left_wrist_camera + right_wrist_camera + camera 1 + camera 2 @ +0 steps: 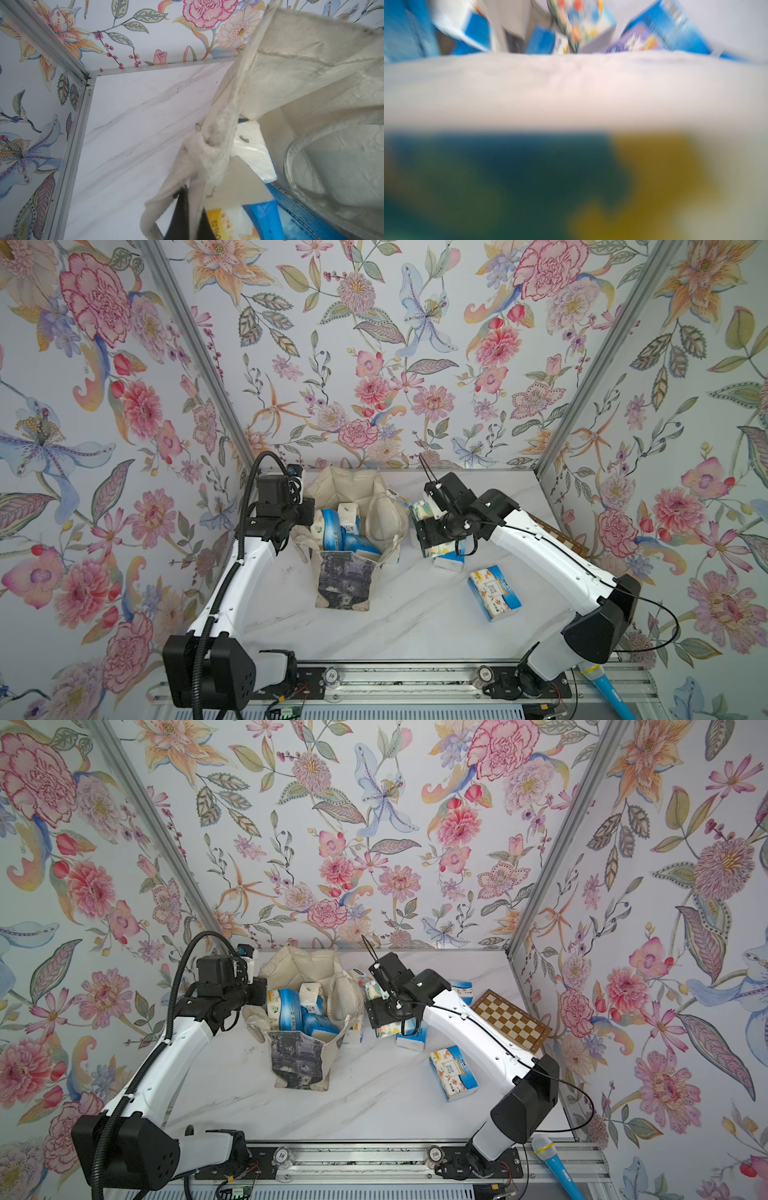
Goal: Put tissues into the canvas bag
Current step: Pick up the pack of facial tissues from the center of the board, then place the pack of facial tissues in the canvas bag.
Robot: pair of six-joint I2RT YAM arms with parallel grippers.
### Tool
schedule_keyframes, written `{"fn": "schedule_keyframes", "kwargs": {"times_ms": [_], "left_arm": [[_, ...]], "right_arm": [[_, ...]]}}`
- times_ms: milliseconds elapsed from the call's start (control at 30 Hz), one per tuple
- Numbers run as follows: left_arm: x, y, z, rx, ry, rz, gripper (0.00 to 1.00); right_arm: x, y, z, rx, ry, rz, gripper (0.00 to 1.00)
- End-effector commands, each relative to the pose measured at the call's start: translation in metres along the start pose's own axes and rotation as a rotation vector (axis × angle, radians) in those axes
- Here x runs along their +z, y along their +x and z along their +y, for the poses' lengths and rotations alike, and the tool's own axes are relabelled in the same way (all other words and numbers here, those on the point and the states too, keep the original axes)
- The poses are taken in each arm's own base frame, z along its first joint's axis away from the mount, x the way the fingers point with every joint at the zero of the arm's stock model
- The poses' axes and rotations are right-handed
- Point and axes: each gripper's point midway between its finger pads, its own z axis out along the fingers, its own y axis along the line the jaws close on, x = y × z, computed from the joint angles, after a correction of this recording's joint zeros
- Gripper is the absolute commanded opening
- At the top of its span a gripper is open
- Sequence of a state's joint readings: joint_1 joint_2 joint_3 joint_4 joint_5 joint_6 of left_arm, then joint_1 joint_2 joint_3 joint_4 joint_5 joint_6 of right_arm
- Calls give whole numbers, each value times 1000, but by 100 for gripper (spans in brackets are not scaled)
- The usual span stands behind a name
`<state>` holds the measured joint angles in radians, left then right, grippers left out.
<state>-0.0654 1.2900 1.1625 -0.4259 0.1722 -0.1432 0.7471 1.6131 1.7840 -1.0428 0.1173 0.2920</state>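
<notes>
Tissues (332, 526): several packs inside canvas bag (345, 485); left gripper (296, 527) pinched on bag rim; right gripper (426, 531) clasps held pack (419, 510) beside bag; several packs (493, 592) on desk (415, 626).

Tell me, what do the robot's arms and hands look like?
Both the left arm and right arm have smooth white shells with bulky black joints. The left hand and right hand are boxy and black. A ribbed black hose runs along the left arm; a thin black cable loops off the right.
</notes>
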Motion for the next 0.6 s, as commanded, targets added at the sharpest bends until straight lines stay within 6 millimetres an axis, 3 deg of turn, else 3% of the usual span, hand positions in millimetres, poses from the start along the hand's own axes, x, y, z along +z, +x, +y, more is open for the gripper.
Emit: {"fn": "schedule_keyframes", "kwargs": {"times_ms": [0, 133, 233, 367, 567], "left_arm": [[-8, -6, 1, -17, 2, -34, 0], [-8, -7, 1, -18, 6, -33, 0], [-11, -10, 2, -15, 0, -43, 0], [-13, -9, 4, -4, -17, -36, 0], [-9, -9, 6, 2, -21, -25, 0]], "right_arm": [[-11, -48, 16, -107, -5, -100, 85], [-3, -101, 71, -174, -138, -199, 86], [11, -113, 115, -217, -271, -208, 86], [32, -94, 147, -251, -379, -132, 87], [73, -59, 149, -257, -376, 8, 87]]}}
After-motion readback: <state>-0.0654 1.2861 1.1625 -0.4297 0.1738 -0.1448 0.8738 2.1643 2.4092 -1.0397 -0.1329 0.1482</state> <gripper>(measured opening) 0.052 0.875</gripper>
